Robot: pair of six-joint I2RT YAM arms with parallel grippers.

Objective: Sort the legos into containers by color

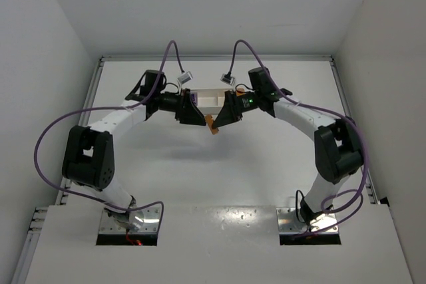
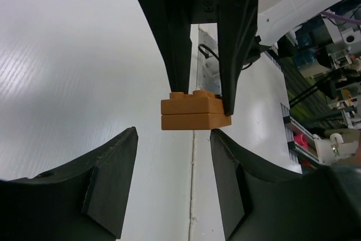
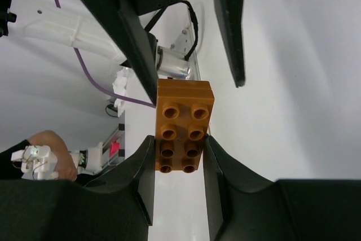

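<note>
Two stacked orange legos (image 3: 183,125) pinched in right tool (image 3: 178,152); white containers (image 1: 214,100) behind.

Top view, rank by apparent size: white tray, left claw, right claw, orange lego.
White tray, likely largest though its ends are hidden.
Left claw and right claw: alike, unranked.
Orange lego: smallest.

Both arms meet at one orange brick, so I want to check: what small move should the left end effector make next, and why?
Probably close the left end effector on the brick. It is open and straddles the brick's free end with gaps showing, while the right end effector is clamped on the other end, so the brick looks ready to be gripped from both sides.
</note>
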